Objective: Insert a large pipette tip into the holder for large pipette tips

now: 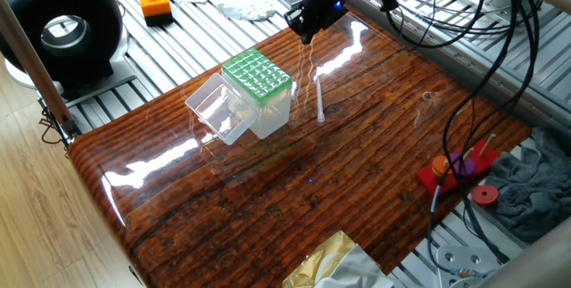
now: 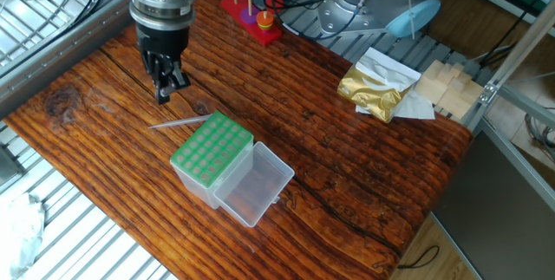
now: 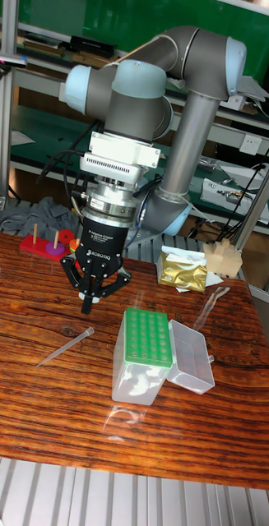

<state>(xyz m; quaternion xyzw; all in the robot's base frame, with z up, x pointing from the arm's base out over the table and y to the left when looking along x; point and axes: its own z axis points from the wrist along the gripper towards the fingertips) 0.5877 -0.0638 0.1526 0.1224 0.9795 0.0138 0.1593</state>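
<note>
A: What takes up most of the scene?

B: The wooden table [image 1: 357, 172], dark red-brown and glossy, filling the middle of both fixed views. Above it, in the tall fixed view, the grey and pale-blue arm [image 3: 192, 107] bends down from the upper right of the frame.

A: And on the table?

B: The holder for large pipette tips [image 1: 259, 90] sits left of centre in one fixed view — a clear box with a green grid top, its clear lid [image 1: 217, 110] hinged open and sticking out from its side at an angle. In the tall fixed view it is at lower centre.

A: The gripper?

B: The gripper [image 3: 86, 308] hangs over the table, above and left of the holder in the tall fixed view, at the upper left in the other fixed view [image 2: 162, 96]. Its fingers are drawn together at the tips, with nothing seen between them.

A: Where is the large pipette tip?

B: The large pipette tip [image 3: 65, 346] lies flat on the wood at lower left in the tall fixed view, apart from the gripper. In one fixed view [image 1: 319, 100] it lies just right of the holder — not touching it.
</note>
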